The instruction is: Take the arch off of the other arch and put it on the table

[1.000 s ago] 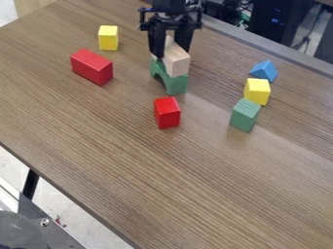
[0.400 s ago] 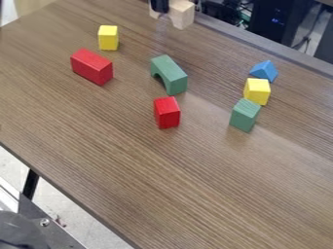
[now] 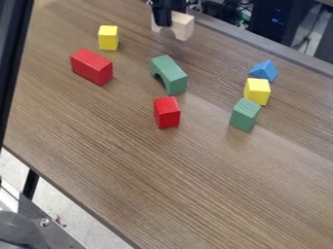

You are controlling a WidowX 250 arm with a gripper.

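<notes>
The pale wooden arch has left the green arch.

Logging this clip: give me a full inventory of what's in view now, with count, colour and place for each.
Pale arch: one, natural wood, in the gripper, top centre
Green arch: one, green, on the table, above centre
Long block: one, red, left
Short block: one, red, below the green arch
Yellow blocks: two, yellow, upper left and right
Triangular block: one, blue, upper right
Green block: one, green, right
Table: one, brown
Table leg: one, black, lower left
Bar: one, black, left edge
Equipment: several pieces, dark, beyond the table
Gripper: one, black, top centre
</notes>
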